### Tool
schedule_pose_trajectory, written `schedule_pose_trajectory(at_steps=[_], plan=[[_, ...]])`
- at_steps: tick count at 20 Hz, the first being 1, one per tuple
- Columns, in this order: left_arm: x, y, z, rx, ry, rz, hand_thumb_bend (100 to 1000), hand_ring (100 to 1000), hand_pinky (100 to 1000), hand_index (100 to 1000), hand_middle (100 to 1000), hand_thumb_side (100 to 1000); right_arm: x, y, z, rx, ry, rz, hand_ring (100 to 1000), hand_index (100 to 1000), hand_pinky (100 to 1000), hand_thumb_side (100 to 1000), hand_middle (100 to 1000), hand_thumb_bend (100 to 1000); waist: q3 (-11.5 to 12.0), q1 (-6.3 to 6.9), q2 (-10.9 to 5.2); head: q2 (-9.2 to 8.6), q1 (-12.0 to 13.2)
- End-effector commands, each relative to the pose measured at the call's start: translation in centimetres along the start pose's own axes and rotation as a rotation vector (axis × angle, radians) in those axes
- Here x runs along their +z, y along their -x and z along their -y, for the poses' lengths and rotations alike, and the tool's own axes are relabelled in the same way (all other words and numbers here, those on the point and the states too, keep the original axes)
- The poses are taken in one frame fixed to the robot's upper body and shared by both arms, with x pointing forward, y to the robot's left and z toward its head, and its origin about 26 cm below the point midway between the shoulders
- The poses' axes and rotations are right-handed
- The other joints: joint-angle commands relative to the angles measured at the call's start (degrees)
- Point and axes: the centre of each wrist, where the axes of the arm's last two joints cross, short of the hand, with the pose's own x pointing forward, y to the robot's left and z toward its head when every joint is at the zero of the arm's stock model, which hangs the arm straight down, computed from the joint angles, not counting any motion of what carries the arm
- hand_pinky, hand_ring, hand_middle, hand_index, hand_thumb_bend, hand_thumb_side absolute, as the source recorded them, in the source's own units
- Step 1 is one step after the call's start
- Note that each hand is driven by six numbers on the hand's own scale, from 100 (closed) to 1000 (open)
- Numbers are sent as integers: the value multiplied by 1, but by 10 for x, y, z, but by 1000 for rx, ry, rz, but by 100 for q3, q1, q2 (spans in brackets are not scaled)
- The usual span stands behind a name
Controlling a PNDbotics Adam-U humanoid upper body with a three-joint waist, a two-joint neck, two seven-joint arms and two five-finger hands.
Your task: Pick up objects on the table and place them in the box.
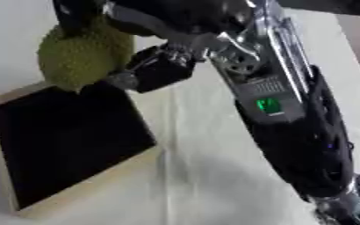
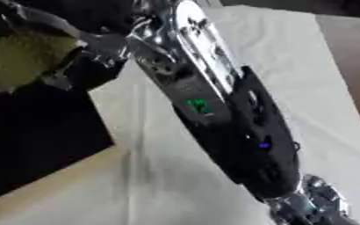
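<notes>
A green, bumpy, rounded fruit (image 1: 81, 59) hangs over the far edge of the box (image 1: 87, 186), a shallow tan-walled box with a dark inside at the left. My right hand (image 1: 158, 68) is shut on the fruit: dark fingers (image 1: 74, 15) wrap over its top and the thumb sits at its lower right side. The right arm (image 1: 290, 127) runs from the lower right corner up to the hand and fills much of both views. The fruit's far side is hidden by the hand. The left hand shows in no view.
A white cloth (image 1: 198, 176) covers the table around the box. The table's right edge (image 2: 344, 66) shows at the right, with a brown floor beyond it.
</notes>
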Motion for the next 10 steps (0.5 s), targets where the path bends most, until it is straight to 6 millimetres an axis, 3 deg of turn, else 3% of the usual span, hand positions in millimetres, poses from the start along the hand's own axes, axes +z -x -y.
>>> schedule_pose_trajectory(at_steps=[1,10], plan=[[-5,-5,-2,2,-7,27,413,608,508,717,657,546,-12,-6,-12,21,2,-41,532,570,659,100,484,283,33,53,-155,40,-24],[-4,-5,-1,9,-3,21,412,608,508,717,656,546,-41,-22,-67,61,-60,-125,534,586,656,100,487,274,107,54,-152,86,-16]])
